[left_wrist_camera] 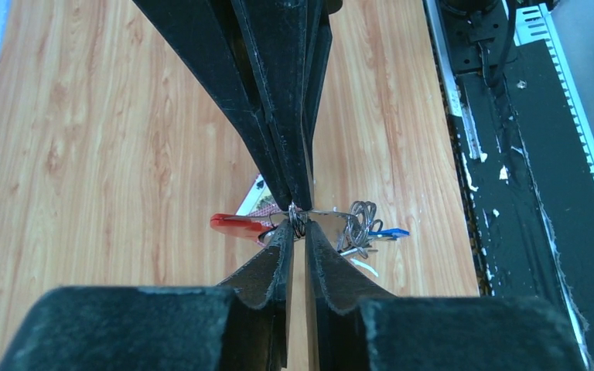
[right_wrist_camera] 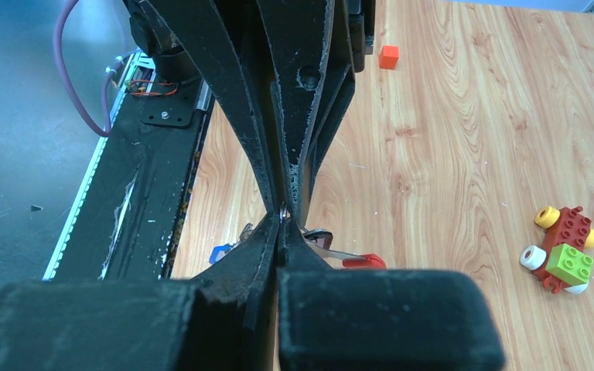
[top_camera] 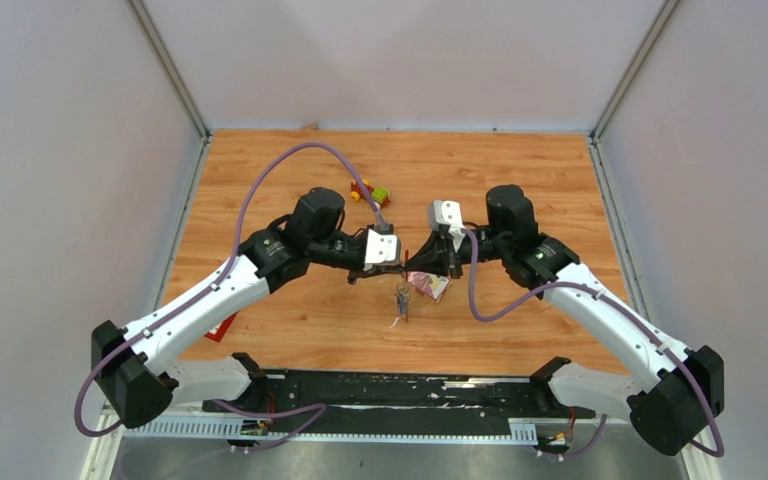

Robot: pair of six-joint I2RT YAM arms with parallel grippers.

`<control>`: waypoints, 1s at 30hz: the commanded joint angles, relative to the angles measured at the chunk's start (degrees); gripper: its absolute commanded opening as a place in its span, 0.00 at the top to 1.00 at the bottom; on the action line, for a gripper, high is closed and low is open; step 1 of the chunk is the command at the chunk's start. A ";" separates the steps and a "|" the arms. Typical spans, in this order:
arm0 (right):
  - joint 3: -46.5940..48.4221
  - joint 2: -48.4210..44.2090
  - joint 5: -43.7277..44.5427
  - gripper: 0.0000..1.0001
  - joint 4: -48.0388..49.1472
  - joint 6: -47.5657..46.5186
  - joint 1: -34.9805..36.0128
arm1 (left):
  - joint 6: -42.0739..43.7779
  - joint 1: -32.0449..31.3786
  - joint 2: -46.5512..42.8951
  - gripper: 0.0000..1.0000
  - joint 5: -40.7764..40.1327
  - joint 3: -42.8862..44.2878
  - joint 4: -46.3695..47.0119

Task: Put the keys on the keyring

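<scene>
1. Centre of the tabletop (top_camera: 310, 322): the left tool (left_wrist_camera: 298, 233) and the right tool (right_wrist_camera: 281, 226) meet tip to tip, both pinched on the thin wire of the keyring (left_wrist_camera: 298, 219), which is held clear of the wood.
2. The left tool's fingers stand almost together on the wire, with only a sliver of gap behind it. The right tool's fingers are pressed fully together at the same spot.
3. The keys (top_camera: 401, 298) hang in a bunch beneath the tips, just left of a pink packet (top_camera: 430, 286). A blue-headed key (left_wrist_camera: 390, 232) juts toward the near side and a red plastic piece (left_wrist_camera: 236, 224) toward the far side.
4. The load looks light, stiff and slick. The ring's coil is probably springy, and the dangling bunch is likely to swing. The safest hold appears to be on the bare wire itself, close to the coil's split, not on the loose keys.
5. Both arms reach in from the near corners, elbows out and forearms angled toward each other. A toy car (top_camera: 370, 192) sits well apart on the far side.
</scene>
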 commanded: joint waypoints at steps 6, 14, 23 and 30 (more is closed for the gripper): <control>0.36 0.27 -1.49 1.00 0.96 -1.58 -0.30 | -0.71 -0.01 -1.85 0.93 1.02 0.49 2.63; 0.38 1.11 -0.86 1.00 0.46 -2.50 -0.33 | -2.24 -0.01 -2.09 1.00 1.55 0.38 3.08; 0.14 0.55 3.62 0.77 -0.01 -4.08 -0.32 | -7.27 0.01 -1.13 1.00 -1.57 2.55 -0.25; 0.19 -1.19 4.28 0.58 -1.30 -5.52 -0.34 | -10.47 -0.09 0.52 1.00 -5.89 7.52 -9.18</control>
